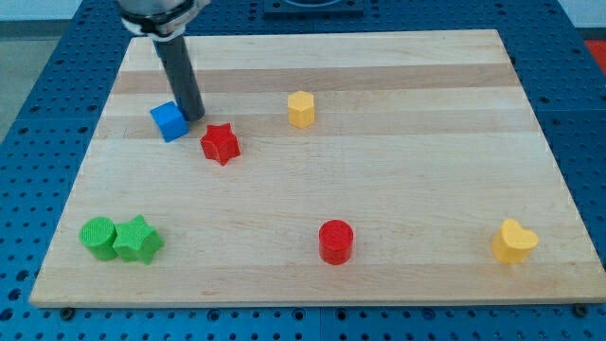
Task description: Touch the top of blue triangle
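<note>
**Blue block under the rod, upper left of the worktop**

Blue block point(169, 121), the one the task calls a triangle though its shape reads nearer to a cube from this angle, sits in the upper left part of the pale wooden worktop point(398, 189). There are no fingers on this arm, so nothing can be open or clenched; only my tip point(195, 116) works, and it stands touching or just beside the block's right edge, toward the view's top. I judge the block light, rigid and smooth-sided, likely to slide or turn on the wood at a slight nudge. It cannot be held; contact belongs on its top-facing edge, centred, to avoid spinning it. A red star point(220, 143) lies just beside, lower right, well within reach of a stray push.
</note>
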